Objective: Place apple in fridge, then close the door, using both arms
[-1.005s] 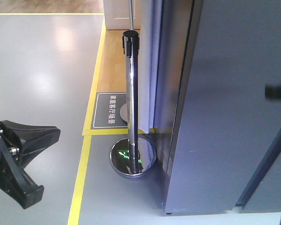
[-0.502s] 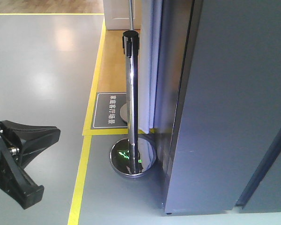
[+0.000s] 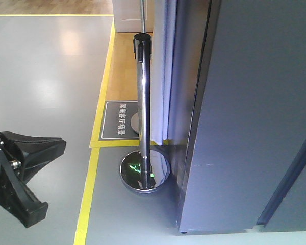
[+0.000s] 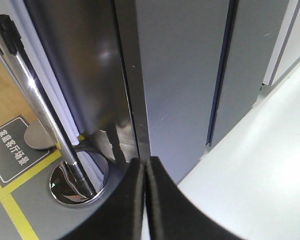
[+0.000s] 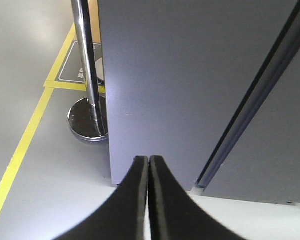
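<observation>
Door (image 3: pixel 255 112), a tall, stiff, smooth grey panel, looks shut flush, best pushed flat; left hand (image 4: pixel 145 200) and right hand (image 5: pixel 148 200) are both closed, empty.

Stanchion post (image 3: pixel 142 107) left of door (image 3: pixel 255 112); floor sign (image 3: pixel 118 120) behind post.

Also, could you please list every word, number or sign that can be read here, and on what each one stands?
"家庭客厅场景": white characters on the dark floor sign beyond the stanchion. They are small, so this reading is not certain.
Right wrist view: the same sign shows, but it is too small to read.
The door and the stanchion: no text visible.
</observation>
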